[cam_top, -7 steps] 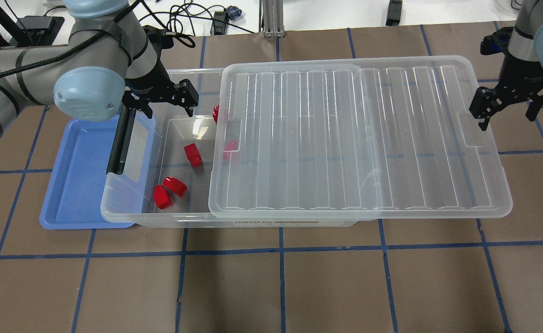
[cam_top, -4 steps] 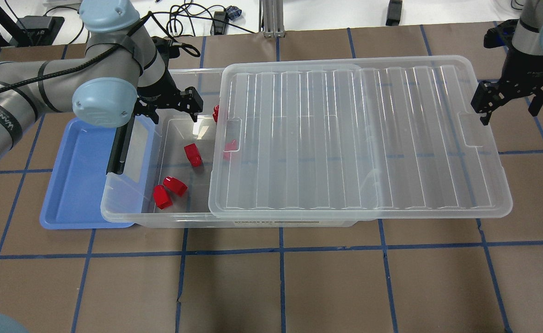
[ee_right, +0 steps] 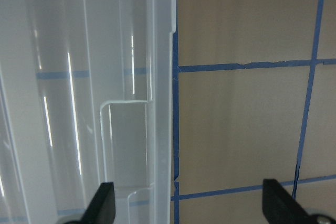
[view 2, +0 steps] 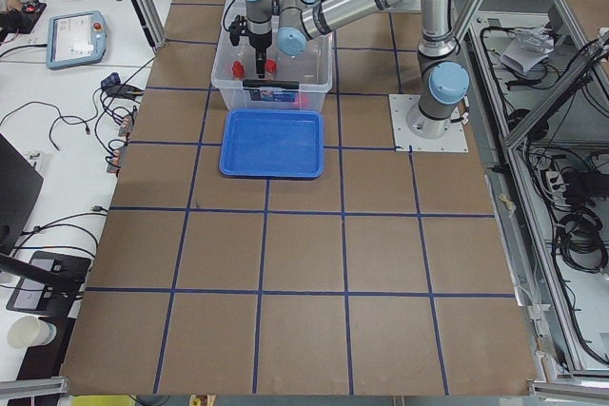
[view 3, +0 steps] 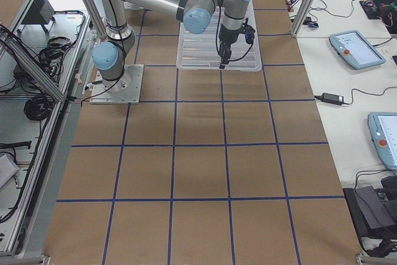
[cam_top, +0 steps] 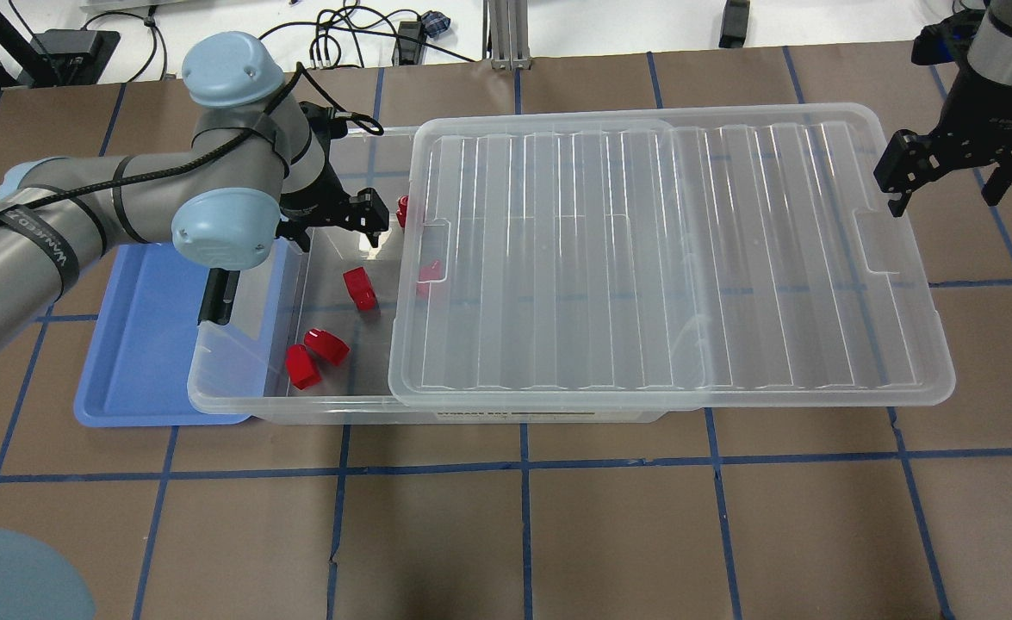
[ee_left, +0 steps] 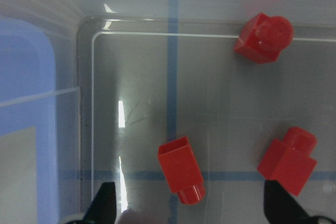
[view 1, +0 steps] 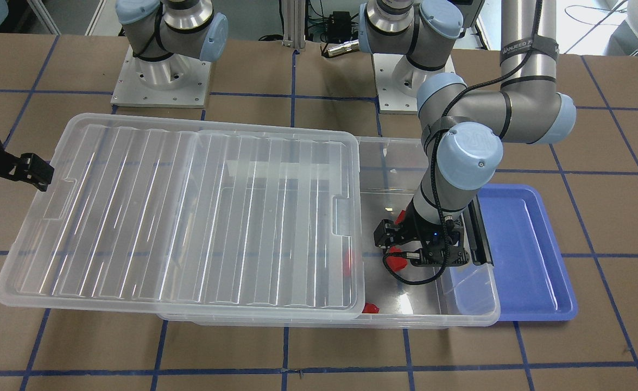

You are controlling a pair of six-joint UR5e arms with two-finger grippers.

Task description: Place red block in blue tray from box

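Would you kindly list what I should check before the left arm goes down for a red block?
1. Left end effector open: ok, it is wide open.
2. Red block roughly centred in its opening, apart from the other red blocks: ok.
3. Lid off that end of the box: ok, the block lies uncovered.
4. Blue tray has bare floor for the drop: ok, though the box end overlaps one long side.
5. Right end effector off the lid: ok, open beside the lid's edge.
6. Height left above the block: cannot tell.
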